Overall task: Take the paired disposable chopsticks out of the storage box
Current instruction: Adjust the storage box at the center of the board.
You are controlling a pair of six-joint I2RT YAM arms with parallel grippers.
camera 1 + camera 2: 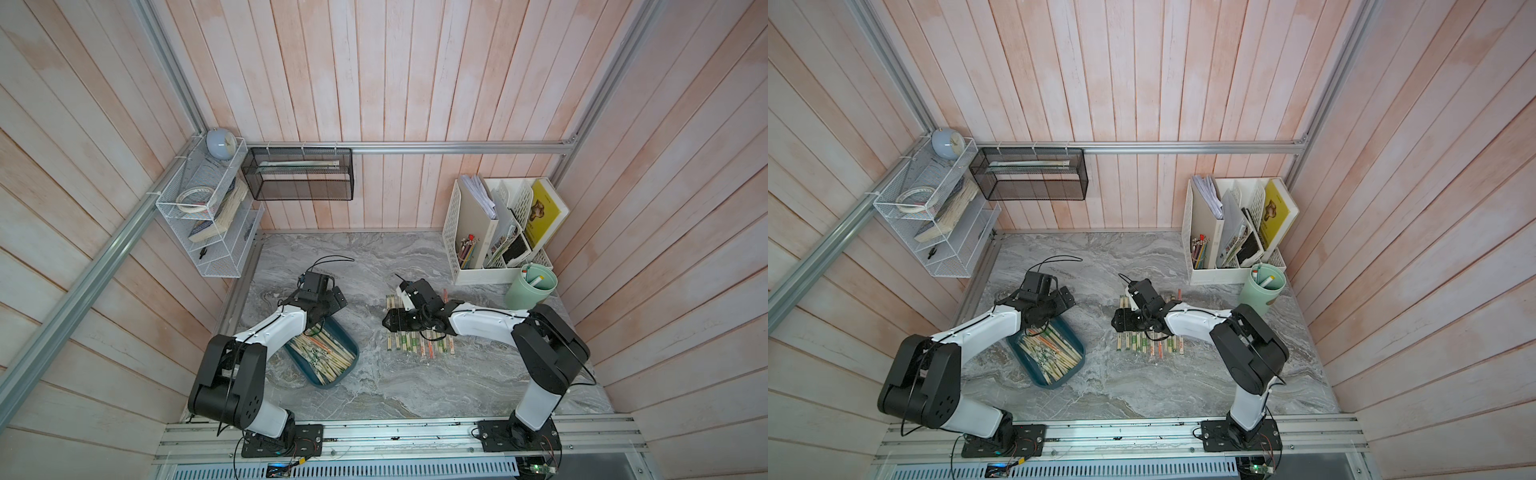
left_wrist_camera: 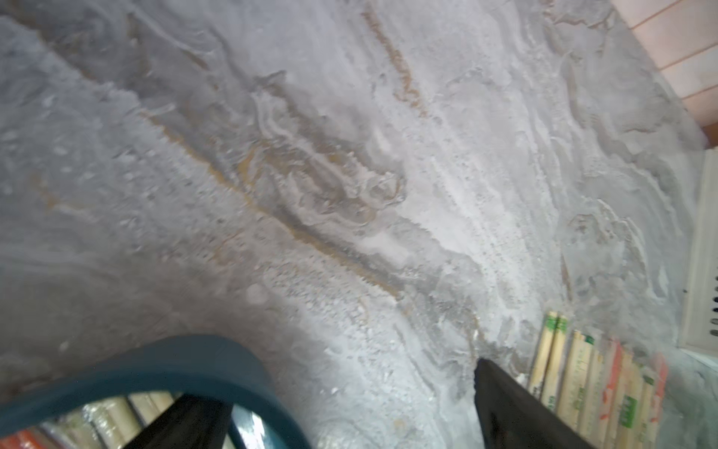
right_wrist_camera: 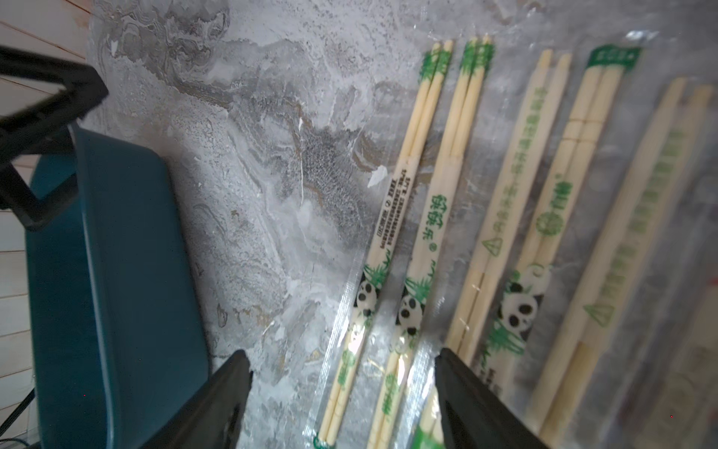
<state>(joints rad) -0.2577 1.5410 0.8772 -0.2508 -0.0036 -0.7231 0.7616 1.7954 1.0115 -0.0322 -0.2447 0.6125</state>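
While left tool (image 2: 334, 381) hangs wide open, empty, over far end of shallow dark teal plastic storage box (image 1: 332, 383), pale bamboo chopstick pairs in clear printed sleeves (image 1: 324, 353) lie heaped inside. More sleeved pairs (image 3: 412, 217) lie in row on grey marbled surface (image 1: 415, 382); right tool (image 3: 342, 352) spread open above them, gripping nothing.

Both top views are softly, evenly lit, with faint shadows on the marble tabletop (image 1: 415, 386) and walls (image 1: 374, 83) bowed at the edges. The left wrist view is blurred throughout; in the right wrist view glare streaks the sleeves of the paired disposable chopsticks (image 3: 441, 210).
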